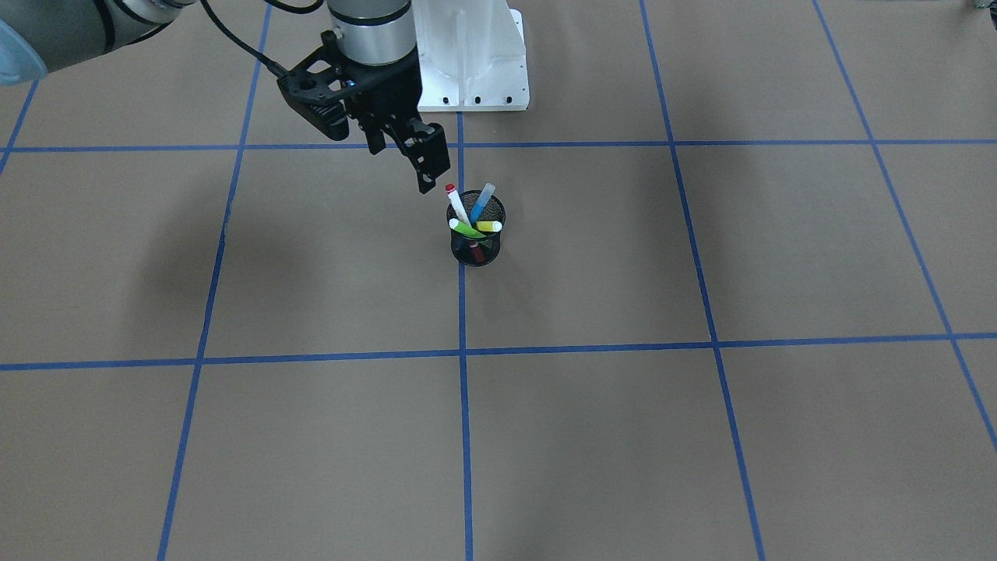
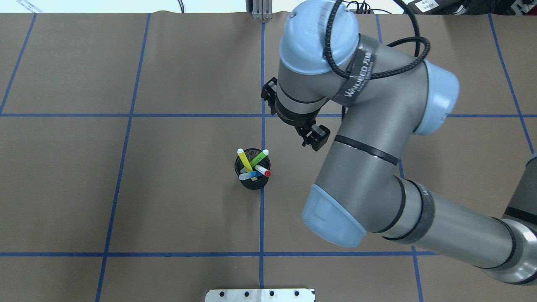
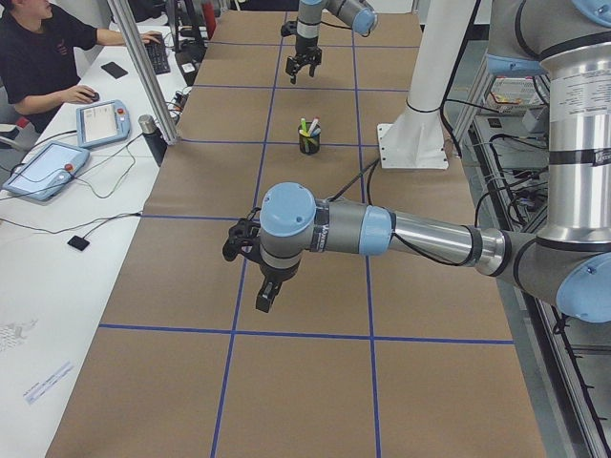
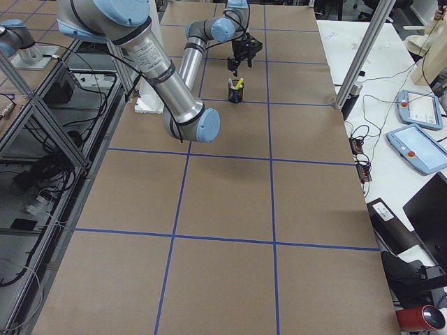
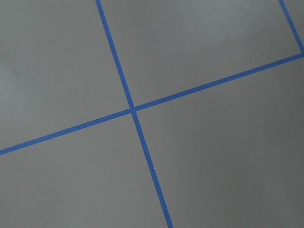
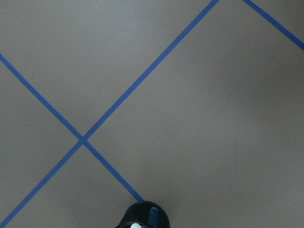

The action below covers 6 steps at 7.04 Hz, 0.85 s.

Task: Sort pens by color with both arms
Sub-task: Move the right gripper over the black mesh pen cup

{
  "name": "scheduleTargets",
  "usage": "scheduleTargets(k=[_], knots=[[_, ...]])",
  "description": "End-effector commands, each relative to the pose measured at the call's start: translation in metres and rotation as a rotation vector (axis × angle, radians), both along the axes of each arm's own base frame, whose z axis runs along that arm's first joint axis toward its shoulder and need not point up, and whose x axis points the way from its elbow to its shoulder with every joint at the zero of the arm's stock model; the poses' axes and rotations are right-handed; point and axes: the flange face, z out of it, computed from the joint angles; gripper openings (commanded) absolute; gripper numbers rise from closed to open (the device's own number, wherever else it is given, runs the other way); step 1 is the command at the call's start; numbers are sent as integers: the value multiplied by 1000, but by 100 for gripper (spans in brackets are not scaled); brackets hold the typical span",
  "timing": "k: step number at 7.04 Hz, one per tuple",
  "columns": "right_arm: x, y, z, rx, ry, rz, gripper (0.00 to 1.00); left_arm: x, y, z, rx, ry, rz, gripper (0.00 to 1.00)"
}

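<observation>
- Hazard: lowering right gripper (image 2: 313, 139), spread and empty, onto crossed pens (image 2: 253, 164), toppling mesh cup (image 1: 477, 253).
- Hanging toward left edge of table (image 3: 315, 382), left gripper (image 3: 266, 298): cannot tell its opening.

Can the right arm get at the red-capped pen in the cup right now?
Probably yes. The right gripper hangs open just beside the mesh cup; the red-capped pen sticks out on that side, nothing between.
</observation>
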Motion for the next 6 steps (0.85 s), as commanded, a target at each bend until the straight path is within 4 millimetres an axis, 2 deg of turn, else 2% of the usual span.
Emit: scheduleTargets(k=[1, 2, 3, 6], knots=[[-44, -9, -20, 43, -61, -26, 99, 0, 0, 1, -4, 0, 0, 99], [-74, -18, -19, 46, -69, -35, 99, 0, 0, 2, -7, 1, 0, 99], [-96, -15, -10, 41, -71, -59, 99, 0, 0, 2, -8, 1, -1, 99], [-133, 37, -11, 20, -81, -163, 99, 1, 1, 8, -20, 3, 0, 99]])
